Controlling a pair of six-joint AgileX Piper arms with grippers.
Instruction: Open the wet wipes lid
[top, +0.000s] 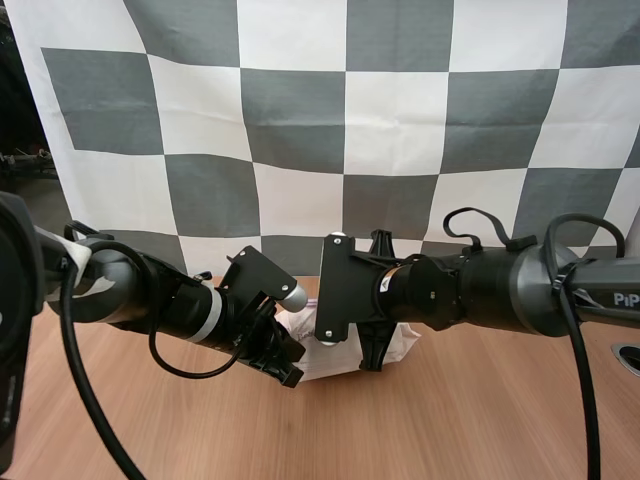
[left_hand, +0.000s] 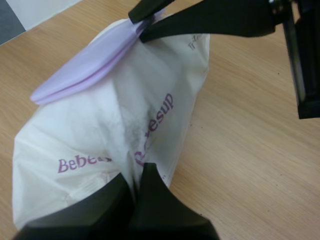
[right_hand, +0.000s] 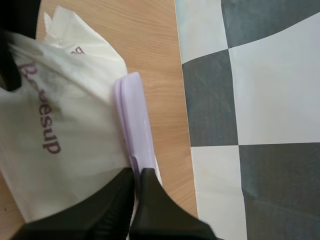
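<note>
A white pack of wet wipes (top: 327, 360) with purple lettering lies on the wooden table between my two arms. Its lilac lid (left_hand: 95, 60) runs along one long side. My left gripper (left_hand: 135, 182) is shut on the soft wrapper at the pack's (left_hand: 90, 135) end, the film puckered between the tips. My right gripper (right_hand: 136, 175) is shut on the thin edge of the lid (right_hand: 131, 115), next to the pack (right_hand: 60, 100). In the high view my left gripper (top: 288, 372) and my right gripper (top: 372, 355) meet over the pack and hide most of it.
Bare wooden table (top: 450, 420) stretches in front of the pack and to both sides. A round metal fitting (top: 630, 355) sits at the table's right edge.
</note>
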